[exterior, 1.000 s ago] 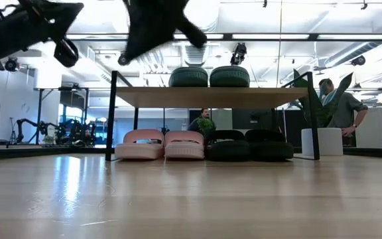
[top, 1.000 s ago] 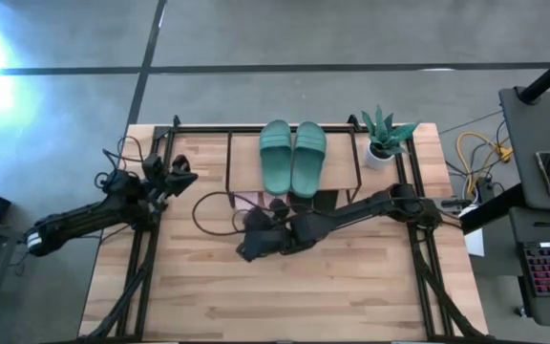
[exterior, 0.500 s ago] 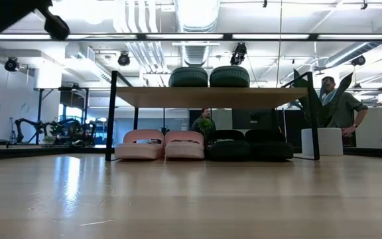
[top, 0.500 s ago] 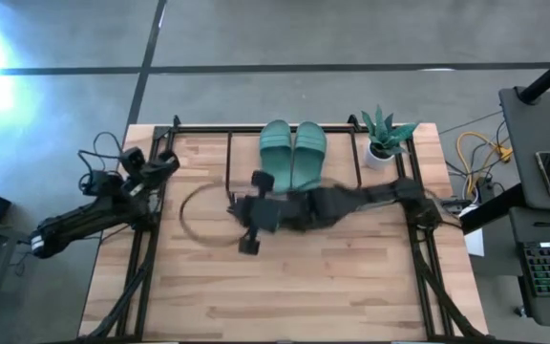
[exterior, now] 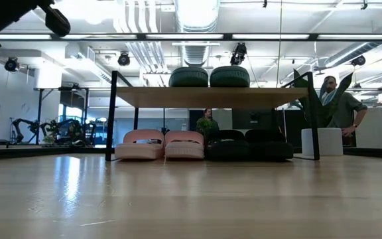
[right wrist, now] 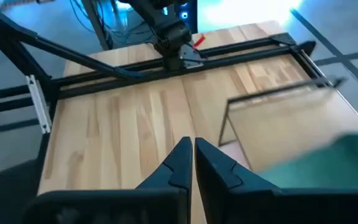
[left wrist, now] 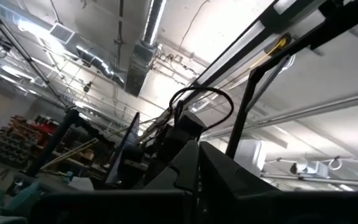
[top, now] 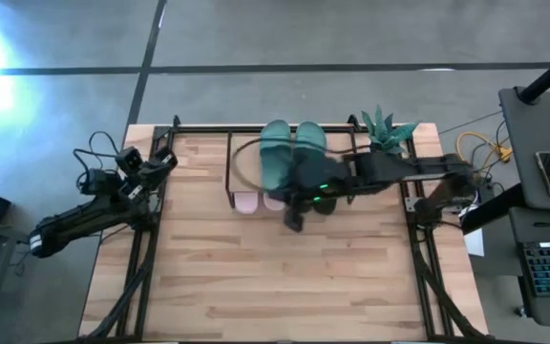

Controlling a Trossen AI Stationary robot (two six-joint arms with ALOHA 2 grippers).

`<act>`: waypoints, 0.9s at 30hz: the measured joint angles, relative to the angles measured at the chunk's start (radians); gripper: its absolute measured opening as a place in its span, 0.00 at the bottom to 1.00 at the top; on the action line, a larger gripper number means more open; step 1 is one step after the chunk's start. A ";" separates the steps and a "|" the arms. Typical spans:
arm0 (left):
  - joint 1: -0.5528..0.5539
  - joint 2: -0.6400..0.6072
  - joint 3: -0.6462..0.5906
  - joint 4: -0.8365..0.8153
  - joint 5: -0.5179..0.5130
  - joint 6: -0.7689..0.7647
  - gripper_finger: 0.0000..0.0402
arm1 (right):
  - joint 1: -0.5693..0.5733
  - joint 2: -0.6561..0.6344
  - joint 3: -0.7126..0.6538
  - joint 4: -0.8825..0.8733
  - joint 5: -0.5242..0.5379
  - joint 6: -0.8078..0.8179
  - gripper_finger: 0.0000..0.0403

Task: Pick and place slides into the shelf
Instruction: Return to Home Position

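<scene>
The job looked done: green slides [exterior: 209, 76] sat atop the shelf [exterior: 211, 97], pink slides [exterior: 161, 144] and black slides [exterior: 249, 145] beneath. The right pincer [right wrist: 193, 163] hung closed and empty by the shelf; the left pincer [left wrist: 197, 169], closed, hung aside.

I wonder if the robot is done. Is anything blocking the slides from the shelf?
Nothing visible does. The green slides lie on top of the shelf; the pink slides and black slides sit under its board.

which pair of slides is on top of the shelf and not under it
The dark green pair: it sits on top of the shelf, while the pink pair and the black pair sit side by side underneath it.
</scene>
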 joint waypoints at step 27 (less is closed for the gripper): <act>0.000 0.004 -0.034 0.018 -0.038 0.044 0.00 | -0.007 -1.057 -1.133 0.587 -0.147 0.064 0.03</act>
